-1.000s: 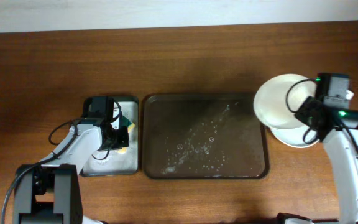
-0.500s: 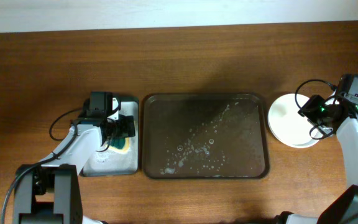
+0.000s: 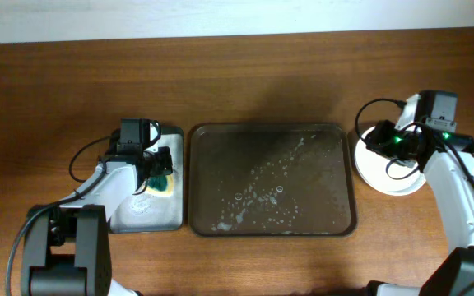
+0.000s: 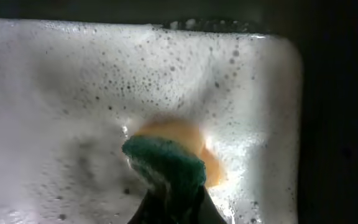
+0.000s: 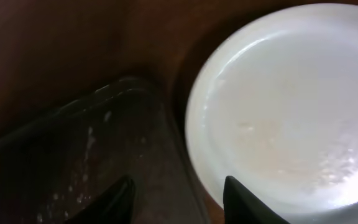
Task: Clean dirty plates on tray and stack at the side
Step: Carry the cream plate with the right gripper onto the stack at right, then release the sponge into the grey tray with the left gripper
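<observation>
Final step, it seems: tray (image 3: 220, 164) bare but sudsy, plates (image 3: 385, 177) stacked on table (image 3: 237, 82) just right of it. Your right gripper (image 5: 179, 193) hovers over stack, fingers apart, empty. Your left gripper (image 4: 169, 208) pinches sponge (image 4: 166, 165) over foamy sponge tray (image 4: 55, 93). Next: release sponge, retract arms.

No text, label, brand or number can be read in any of the views. The tray (image 3: 271, 179) carries two small round smiley-face marks; the plates (image 3: 370, 168) just right of it and the sponge tray (image 3: 138, 215) just left of it carry no readable marks.
</observation>
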Robot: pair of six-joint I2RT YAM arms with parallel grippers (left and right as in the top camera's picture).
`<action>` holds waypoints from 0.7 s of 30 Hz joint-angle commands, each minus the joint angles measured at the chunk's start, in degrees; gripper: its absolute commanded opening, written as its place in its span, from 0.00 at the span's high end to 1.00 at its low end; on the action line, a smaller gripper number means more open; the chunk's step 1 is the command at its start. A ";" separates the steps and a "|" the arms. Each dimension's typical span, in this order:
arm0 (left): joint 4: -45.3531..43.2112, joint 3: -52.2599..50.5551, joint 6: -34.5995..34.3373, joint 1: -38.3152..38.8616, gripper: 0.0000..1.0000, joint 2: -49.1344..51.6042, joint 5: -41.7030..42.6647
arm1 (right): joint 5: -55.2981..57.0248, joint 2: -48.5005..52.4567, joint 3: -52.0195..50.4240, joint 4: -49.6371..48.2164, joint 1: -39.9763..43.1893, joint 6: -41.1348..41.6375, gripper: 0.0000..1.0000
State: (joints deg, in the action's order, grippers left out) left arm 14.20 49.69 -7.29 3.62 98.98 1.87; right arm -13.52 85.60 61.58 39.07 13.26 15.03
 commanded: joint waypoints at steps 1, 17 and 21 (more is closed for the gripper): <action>0.39 0.31 0.11 -0.04 0.29 -1.44 -0.22 | -1.16 0.26 0.24 -0.50 -4.87 -4.35 0.51; 36.28 -4.87 -3.28 -0.04 0.01 -26.34 3.04 | 4.15 -11.78 -7.72 11.85 -17.00 -8.74 0.01; 29.35 -13.94 0.83 -0.02 0.01 -46.49 3.23 | 5.88 -33.97 -20.94 3.93 -17.00 -8.59 0.01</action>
State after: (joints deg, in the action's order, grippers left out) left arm 45.98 40.18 -9.74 3.68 63.88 4.45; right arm -9.52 61.47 45.60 44.93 -3.44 5.98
